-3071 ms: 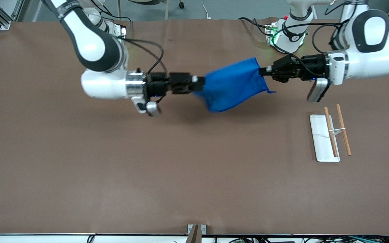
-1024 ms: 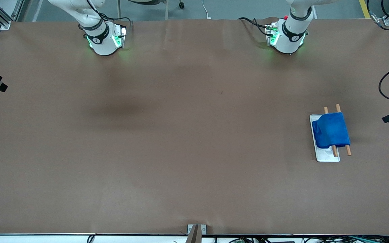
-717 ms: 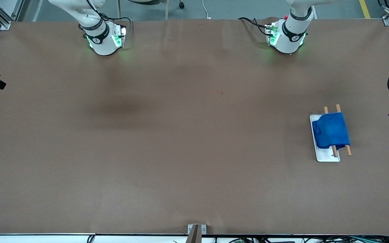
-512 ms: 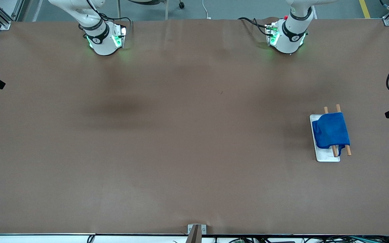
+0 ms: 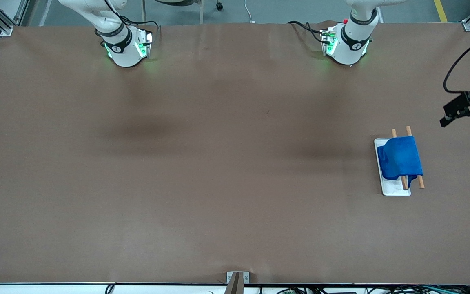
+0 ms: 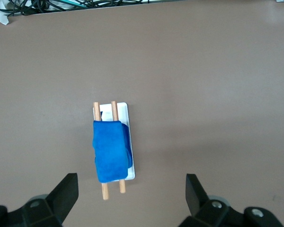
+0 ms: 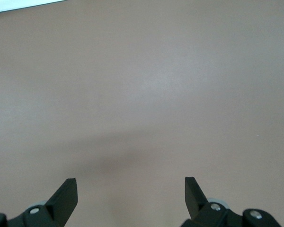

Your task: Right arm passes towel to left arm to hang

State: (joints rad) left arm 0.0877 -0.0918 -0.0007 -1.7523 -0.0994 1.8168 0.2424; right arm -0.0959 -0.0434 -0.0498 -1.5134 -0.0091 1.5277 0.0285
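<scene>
Towel [image 5: 399,157] draped over two wooden rods [image 5: 411,132] of white-based rack [image 5: 392,189] on desk [image 5: 218,183], toward left arm's end. Left pincer [image 6: 131,191] high over desk above rack, fingers apart, empty, towel well below. Right pincer [image 7: 130,189] over bare desk, fingers apart, empty.

Soft cloth towel [image 5: 400,157] drapes wooden rods [image 5: 421,182] over a matt table [image 5: 218,171].

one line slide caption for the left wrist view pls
Open left pincer high over the table, the blue towel draped across the two-rod wooden rack.
</scene>
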